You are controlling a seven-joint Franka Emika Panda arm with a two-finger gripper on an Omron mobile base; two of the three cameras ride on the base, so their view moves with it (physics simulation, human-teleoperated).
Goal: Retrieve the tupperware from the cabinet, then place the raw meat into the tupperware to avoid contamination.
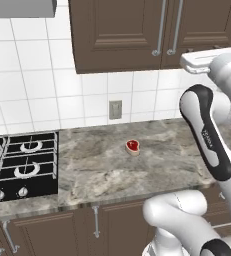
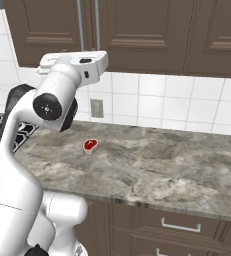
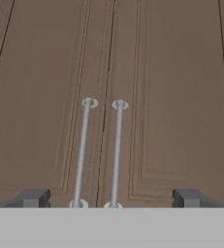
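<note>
The cabinet (image 1: pixel 117 35) (image 2: pixel 137 35) hangs on the wall above the counter with both doors closed. In the hand view my gripper (image 3: pixel 111 197) faces the cabinet (image 3: pixel 171 97) head on, open, with nothing between its fingertips (image 3: pixel 33 197). The two long silver handles (image 3: pixel 82 152) run side by side between the fingers, a short way ahead. The raw meat (image 1: pixel 132 146) (image 2: pixel 90 145) lies on the marble counter below, far from the gripper. The tupperware is out of view.
The grey marble counter (image 1: pixel 102 170) runs along the tiled wall, with a gas stove (image 1: pixel 22 165) at its left end. A wall outlet (image 1: pixel 115 109) sits behind the meat. Lower brown cabinets (image 2: pixel 177 225) line the counter front.
</note>
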